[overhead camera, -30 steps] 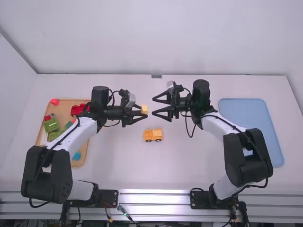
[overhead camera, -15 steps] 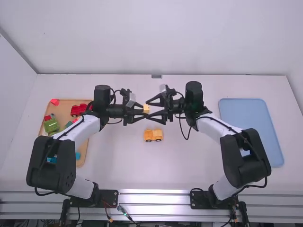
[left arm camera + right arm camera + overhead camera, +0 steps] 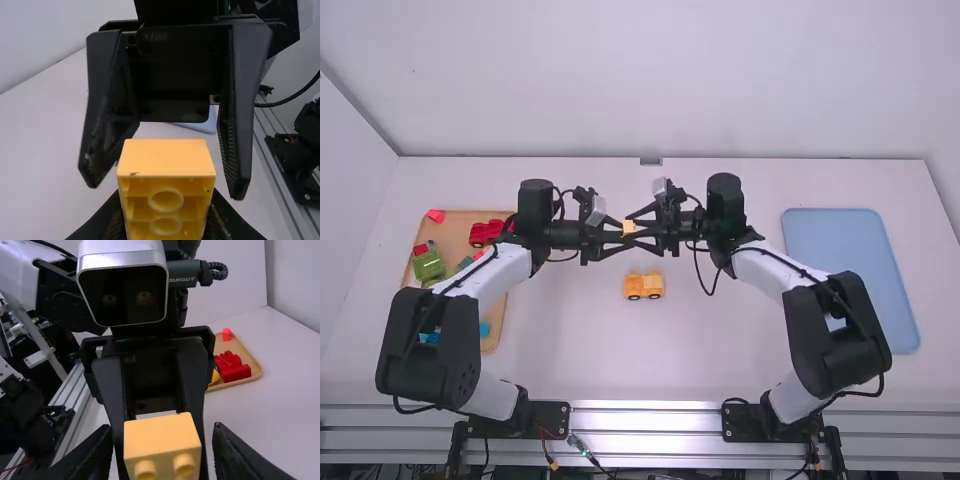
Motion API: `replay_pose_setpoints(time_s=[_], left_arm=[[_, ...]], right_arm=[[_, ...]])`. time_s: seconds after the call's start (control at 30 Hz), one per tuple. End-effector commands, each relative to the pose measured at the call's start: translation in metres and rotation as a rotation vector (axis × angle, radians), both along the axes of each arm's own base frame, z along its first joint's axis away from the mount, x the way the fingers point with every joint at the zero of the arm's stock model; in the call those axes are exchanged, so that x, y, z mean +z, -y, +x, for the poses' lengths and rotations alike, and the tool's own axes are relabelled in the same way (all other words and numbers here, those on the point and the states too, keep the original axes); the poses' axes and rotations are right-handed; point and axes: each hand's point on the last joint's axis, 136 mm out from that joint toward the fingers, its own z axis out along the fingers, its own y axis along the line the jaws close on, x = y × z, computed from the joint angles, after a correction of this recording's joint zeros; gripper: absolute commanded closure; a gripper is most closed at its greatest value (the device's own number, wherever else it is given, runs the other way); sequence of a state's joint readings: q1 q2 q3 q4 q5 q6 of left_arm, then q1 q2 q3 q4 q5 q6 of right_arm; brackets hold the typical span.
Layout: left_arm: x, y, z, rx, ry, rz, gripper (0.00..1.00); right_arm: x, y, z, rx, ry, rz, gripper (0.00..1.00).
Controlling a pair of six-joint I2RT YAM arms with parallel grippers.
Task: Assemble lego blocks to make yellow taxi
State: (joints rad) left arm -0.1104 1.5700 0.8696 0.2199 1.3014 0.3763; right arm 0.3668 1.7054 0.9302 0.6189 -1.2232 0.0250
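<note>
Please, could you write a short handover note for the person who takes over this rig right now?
Left gripper: closed on the yellow block, held above the table.
Right gripper: open, fingers on both sides of the same block, not gripping it.
Yellow wheeled piece: on the table between the arms.
Wooden tray: at left, with red, green and blue pieces. Blue tray: at right.
Done: block picked up.
Left: probably close the right gripper before opening the left, then fit the block onto the wheeled piece.
</note>
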Motion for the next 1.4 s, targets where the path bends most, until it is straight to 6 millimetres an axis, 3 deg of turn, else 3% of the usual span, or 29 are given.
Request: replay_pose_setpoints(time_s=[0.0, 0.37, 0.5, 0.6, 0.63, 0.67, 0.77, 0.9, 1.03, 1.07, 1.13, 1.17, 1.2, 1.27, 1.37], left_arm=[[0.002, 0.003, -0.004, -0.03, -0.009, -0.015, 0.98], [0.002, 0.003, -0.004, -0.029, -0.012, -0.015, 0.97], [0.002, 0.003, -0.004, -0.029, -0.012, -0.015, 0.89], [0.002, 0.003, -0.004, -0.029, -0.011, -0.015, 0.54], [0.002, 0.003, -0.004, -0.028, -0.011, -0.014, 0.21], [0.002, 0.003, -0.004, -0.027, -0.011, -0.014, 0.05], [0.0, 0.003, -0.001, -0.008, -0.016, -0.003, 0.01], [-0.017, -0.006, 0.026, 0.163, -0.048, 0.094, 0.01], [-0.058, -0.039, 0.059, 0.485, -0.244, 0.258, 0.01], [-0.063, -0.043, 0.061, 0.515, -0.263, 0.275, 0.01], [-0.09, -0.075, 0.072, 0.732, -0.336, 0.417, 0.01], [-0.09, -0.075, 0.072, 0.732, -0.336, 0.417, 0.01], [-0.1, -0.095, 0.078, 0.861, -0.363, 0.478, 0.01], [-0.106, -0.115, 0.083, 0.987, -0.393, 0.518, 0.01], [-0.113, -0.172, 0.089, 1.335, -0.487, 0.541, 0.01]], right_arm=[[0.01, -0.002, 0.003, 0.004, 0.035, 0.012, 0.54], [0.01, -0.002, 0.001, 0.01, 0.035, 0.013, 0.77], [0.01, -0.003, 0.0, 0.013, 0.036, 0.013, 0.83], [0.01, -0.004, 0.0, 0.011, 0.034, 0.012, 0.87], [0.009, -0.004, 0.004, -0.006, 0.035, 0.008, 0.92], [0.009, -0.003, 0.006, -0.019, 0.035, 0.004, 0.97], [0.001, -0.002, 0.02, -0.107, 0.017, -0.029, 1.0], [-0.029, 0.011, 0.062, -0.38, -0.003, -0.166, 1.0], [-0.051, 0.03, 0.085, -0.548, -0.043, -0.291, 1.0], [-0.054, 0.031, 0.086, -0.555, -0.044, -0.304, 1.0], [-0.065, 0.038, 0.085, -0.561, -0.072, -0.41, 1.0], [-0.065, 0.038, 0.085, -0.561, -0.072, -0.41, 1.0], [-0.07, 0.041, 0.08, -0.545, -0.095, -0.478, 1.0], [-0.075, 0.039, 0.073, -0.513, -0.106, -0.547, 1.0], [-0.087, 0.024, 0.058, -0.438, -0.12, -0.696, 1.0]])
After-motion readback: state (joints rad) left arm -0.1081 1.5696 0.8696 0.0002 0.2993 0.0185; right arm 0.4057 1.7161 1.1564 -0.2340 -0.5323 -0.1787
